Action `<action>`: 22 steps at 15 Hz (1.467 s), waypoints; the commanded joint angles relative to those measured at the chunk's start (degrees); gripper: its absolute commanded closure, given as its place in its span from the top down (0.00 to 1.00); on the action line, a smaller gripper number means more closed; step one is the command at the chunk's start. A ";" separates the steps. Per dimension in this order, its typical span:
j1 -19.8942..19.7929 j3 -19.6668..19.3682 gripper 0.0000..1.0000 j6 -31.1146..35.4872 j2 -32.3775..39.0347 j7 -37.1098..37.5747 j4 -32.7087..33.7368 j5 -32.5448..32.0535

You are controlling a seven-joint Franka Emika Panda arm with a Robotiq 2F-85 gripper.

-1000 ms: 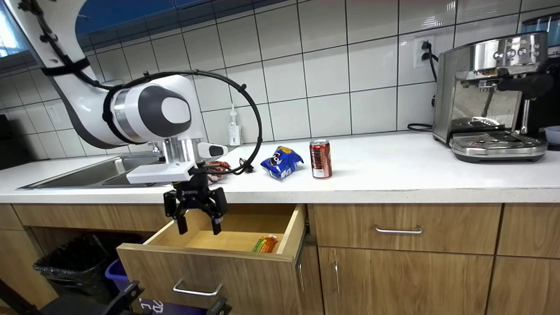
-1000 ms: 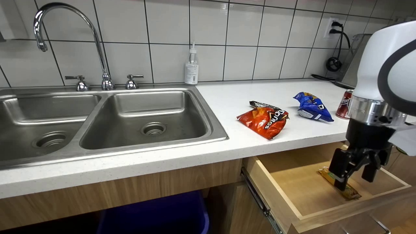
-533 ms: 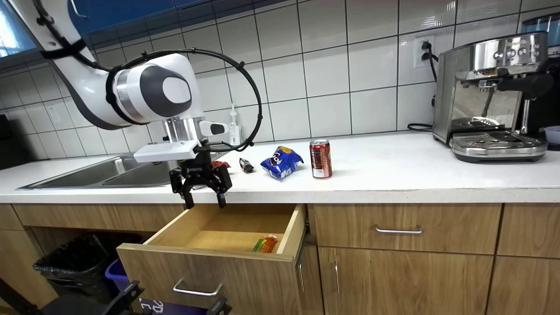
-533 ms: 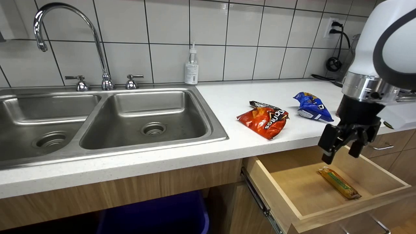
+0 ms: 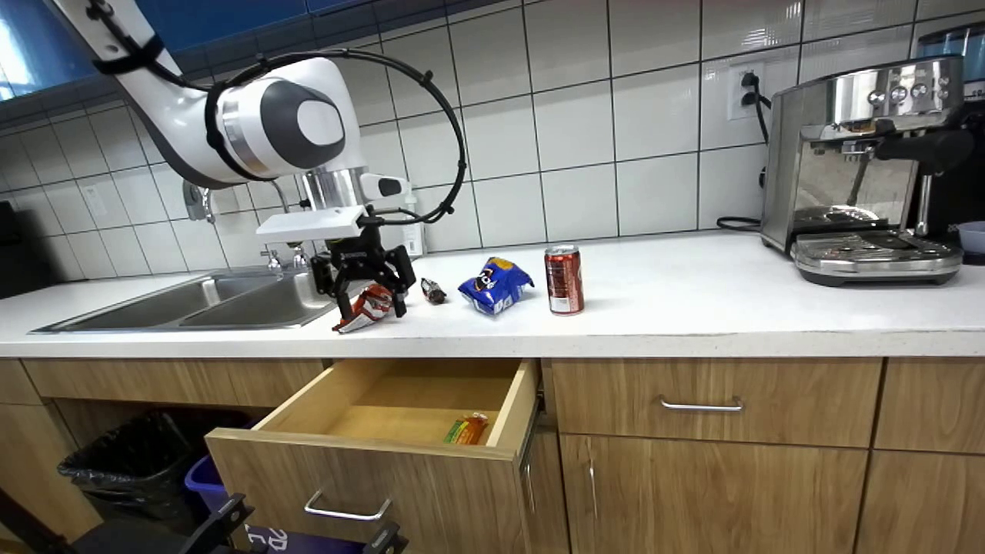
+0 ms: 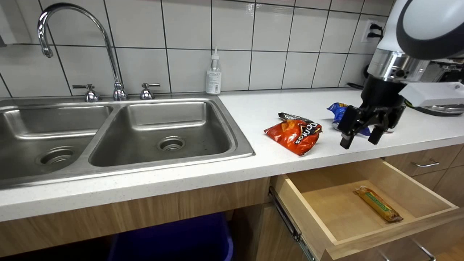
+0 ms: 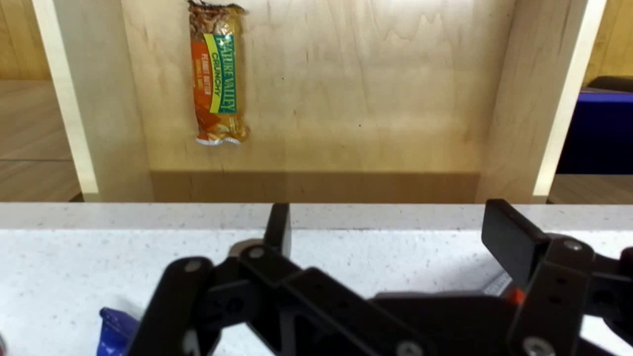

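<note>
My gripper [image 5: 372, 308] [image 6: 360, 140] [image 7: 388, 227] hangs with jaws wide apart and nothing between them, over the counter [image 6: 232, 174] near its front edge. To one side of it lies a red Doritos bag [image 6: 295, 136]; in an exterior view this bag shows behind the fingers. A blue chip bag [image 5: 496, 286] [image 7: 116, 331] lies on the other side, partly covered by the gripper in an exterior view. Below, a pulled-out drawer [image 5: 369, 481] [image 6: 326, 217] holds a Nature Valley bar [image 6: 378, 203] [image 7: 217, 79]. A red can [image 5: 564, 278] stands upright past the blue bag.
A small dark wrapper [image 5: 432, 291] lies behind the Doritos bag. The double sink [image 6: 241, 146] with a faucet [image 6: 108, 47] and a clear pump bottle [image 6: 214, 78] is beside it. A coffee machine [image 5: 839, 177] stands farther along; a black-lined bin [image 5: 138, 462] sits below.
From just above the drawer my gripper has risen and moved back over the counter edge, toward the Doritos bag. It stays open. The bags, can, bar and drawer have not moved.
</note>
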 commanded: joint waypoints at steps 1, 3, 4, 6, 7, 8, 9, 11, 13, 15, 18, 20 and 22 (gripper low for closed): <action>0.47 1.15 1.00 -3.13 -0.91 -3.49 3.54 2.43; 0.87 1.45 1.00 -3.26 -0.11 -4.26 5.45 2.83; 1.02 1.65 1.00 -3.29 0.13 -4.45 6.24 2.78; 1.22 1.82 1.00 -2.84 0.28 -5.07 7.07 2.64; 1.33 1.83 1.00 -2.43 0.37 -5.48 7.37 2.65; 1.42 1.85 1.00 -2.13 0.46 -5.82 7.69 2.51; 1.42 1.88 1.00 -1.96 0.52 -6.36 7.90 2.52; 1.40 1.96 1.00 -1.40 0.62 -7.30 8.23 2.44; 1.40 2.02 1.00 -1.00 0.70 -8.08 8.48 2.42; 1.41 2.08 1.00 0.15 0.79 -9.38 8.57 2.56; 1.46 2.21 1.00 2.39 1.00 -11.31 8.70 2.86; 1.31 2.06 1.00 1.64 0.27 -9.10 7.69 1.32; 1.30 2.07 1.00 1.67 0.34 -9.22 7.64 1.32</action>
